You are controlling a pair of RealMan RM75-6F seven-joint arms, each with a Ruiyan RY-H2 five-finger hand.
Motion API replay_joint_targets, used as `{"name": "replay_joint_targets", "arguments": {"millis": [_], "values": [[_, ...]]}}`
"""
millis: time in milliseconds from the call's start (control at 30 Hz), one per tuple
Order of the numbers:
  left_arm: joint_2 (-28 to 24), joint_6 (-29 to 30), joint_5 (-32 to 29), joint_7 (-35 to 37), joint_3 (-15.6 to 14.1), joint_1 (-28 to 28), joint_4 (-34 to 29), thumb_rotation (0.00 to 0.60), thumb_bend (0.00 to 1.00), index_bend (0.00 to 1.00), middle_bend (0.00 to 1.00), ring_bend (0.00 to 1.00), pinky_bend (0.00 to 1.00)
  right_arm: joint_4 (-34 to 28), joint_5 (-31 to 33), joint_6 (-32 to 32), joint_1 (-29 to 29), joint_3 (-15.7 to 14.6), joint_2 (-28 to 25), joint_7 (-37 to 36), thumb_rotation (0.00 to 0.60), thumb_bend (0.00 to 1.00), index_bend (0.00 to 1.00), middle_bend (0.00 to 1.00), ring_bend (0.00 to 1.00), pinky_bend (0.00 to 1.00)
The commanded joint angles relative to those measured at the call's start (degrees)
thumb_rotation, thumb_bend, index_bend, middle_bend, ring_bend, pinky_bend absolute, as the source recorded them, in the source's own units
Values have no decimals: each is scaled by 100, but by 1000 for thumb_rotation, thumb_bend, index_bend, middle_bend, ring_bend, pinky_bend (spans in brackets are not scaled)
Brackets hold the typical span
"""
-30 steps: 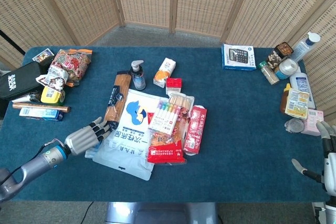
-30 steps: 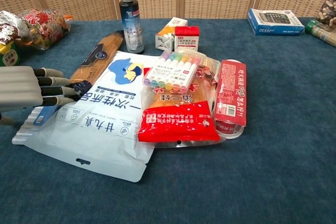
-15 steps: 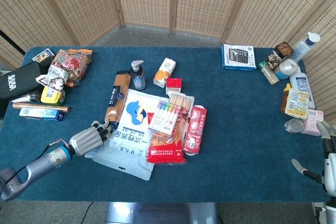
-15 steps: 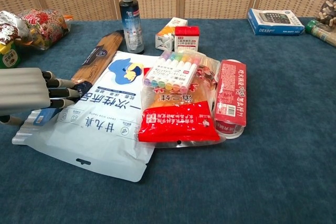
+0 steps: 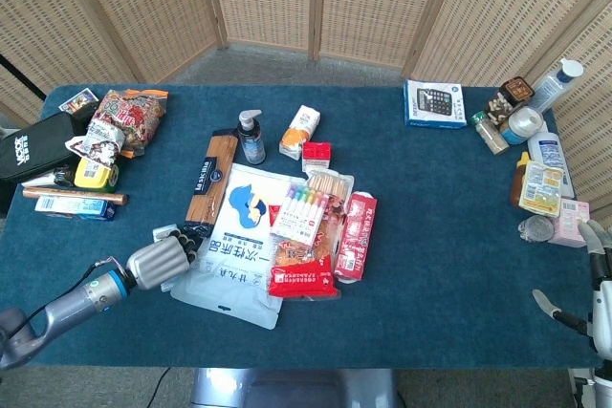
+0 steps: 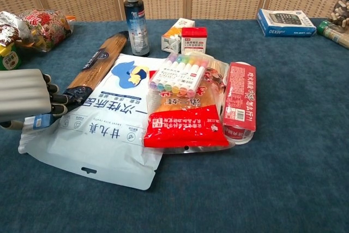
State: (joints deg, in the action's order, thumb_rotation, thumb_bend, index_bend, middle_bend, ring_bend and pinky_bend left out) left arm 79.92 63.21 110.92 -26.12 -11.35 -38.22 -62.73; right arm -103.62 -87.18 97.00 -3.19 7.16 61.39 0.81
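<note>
The long brown-and-black spaghetti packet (image 6: pixel 92 75) lies just left of the large white-and-blue plastic pouch (image 5: pixel 234 250), its near end under the left hand (image 6: pixel 24 99), whose fingers curl onto it. It looks stiff, light and brittle: best gripped mid-length. The right hand (image 5: pixel 598 289) hovers far right of the pouch, fingers apart, holding nothing.

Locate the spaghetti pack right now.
The spaghetti pack lies left of centre on the table in the head view, along the left edge of the white bag, with the pump bottle beside its far end.
</note>
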Motion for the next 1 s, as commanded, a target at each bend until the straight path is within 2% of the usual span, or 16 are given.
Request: {"name": "replay_joint_targets", "arguments": {"millis": [33, 333, 567, 767, 1000], "values": [[-140, 276, 56, 161, -2, 57, 8, 600, 67, 862, 642, 533, 618, -14, -15, -1, -1, -8, -5, -13, 600, 0, 0, 0, 0, 0], [-659, 998, 39, 386, 165, 178, -339, 600, 68, 863, 639, 533, 618, -30, -46, -30, 5, -30, -16, -31, 600, 0, 0, 0, 0, 0], [-1344, 1419, -81, 290, 479, 204, -1002, 600, 67, 862, 636, 534, 618, -57, -63, -45, 11, -42, -18, -10, 600, 0, 0, 0, 0, 0], [-1872, 1499, -259, 148, 799, 159, -1605, 600, 67, 855, 631, 533, 618, -81, -79, -43, 5, -53, -27, -14, 600, 0, 0, 0, 0, 0], [-2200, 1432, -418, 10, 1077, 116, -2050, 600, 69, 840, 627, 533, 620, -95, -64, -37, 0, -44, -47, -70, 600, 0, 0, 0, 0, 0]]}}
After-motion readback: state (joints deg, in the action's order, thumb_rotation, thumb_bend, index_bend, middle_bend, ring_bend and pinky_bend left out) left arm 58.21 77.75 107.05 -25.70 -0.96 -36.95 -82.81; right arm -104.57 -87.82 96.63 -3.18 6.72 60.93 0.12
